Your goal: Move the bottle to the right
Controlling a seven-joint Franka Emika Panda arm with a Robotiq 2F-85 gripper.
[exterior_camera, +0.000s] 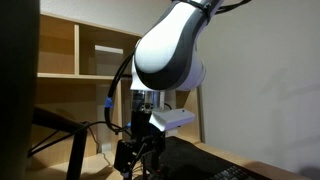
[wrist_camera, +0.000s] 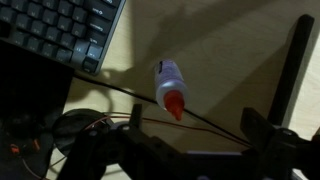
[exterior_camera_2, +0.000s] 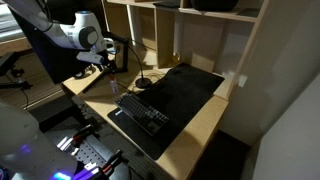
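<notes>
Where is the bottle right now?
In the wrist view the bottle sits mid-frame on the wooden desk, just right of the black keyboard.

A light wooden desk (wrist_camera: 235, 50) is covered in large part by a black mat (exterior_camera_2: 185, 85), at one end of which a black keyboard (exterior_camera_2: 143, 116) is laid, while a small white bottle (wrist_camera: 168, 80) with a red cap is seen standing upright on the bare wood beside a thin dark cable (wrist_camera: 110, 87).

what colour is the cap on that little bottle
The cap is red-orange, on a white bottle. It shows best in the wrist view.
</notes>
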